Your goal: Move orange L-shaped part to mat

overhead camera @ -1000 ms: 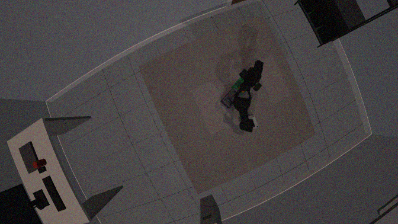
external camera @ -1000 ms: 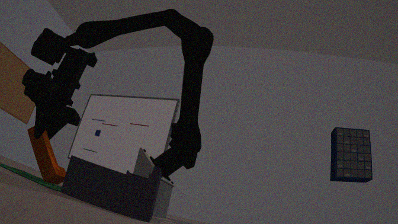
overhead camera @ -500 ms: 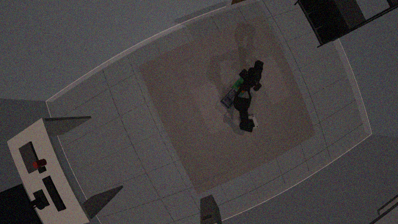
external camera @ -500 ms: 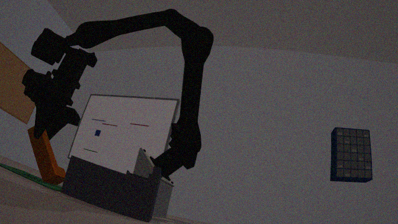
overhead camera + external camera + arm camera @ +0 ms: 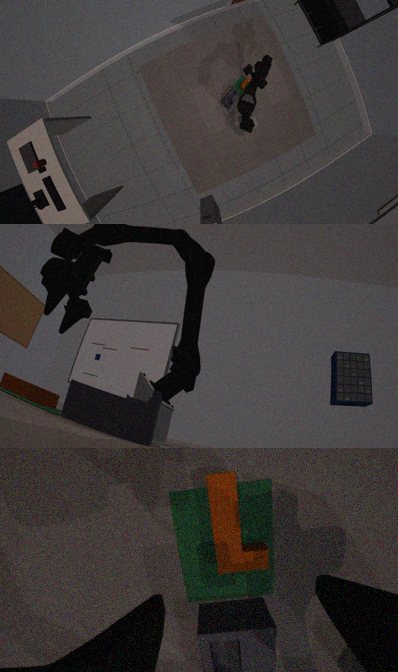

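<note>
Effectively, the task stood complete. The orange L-shaped part (image 5: 231, 528) lay flat on the green mat (image 5: 192, 548), its long end overhanging the mat's far edge slightly, just beside the grey tray (image 5: 235, 620). The tool (image 5: 66, 313) hung above the mat with its jaws spread wide and nothing between them. Whether the top side faced up could not be confirmed. Only retraction appeared to remain.
</note>
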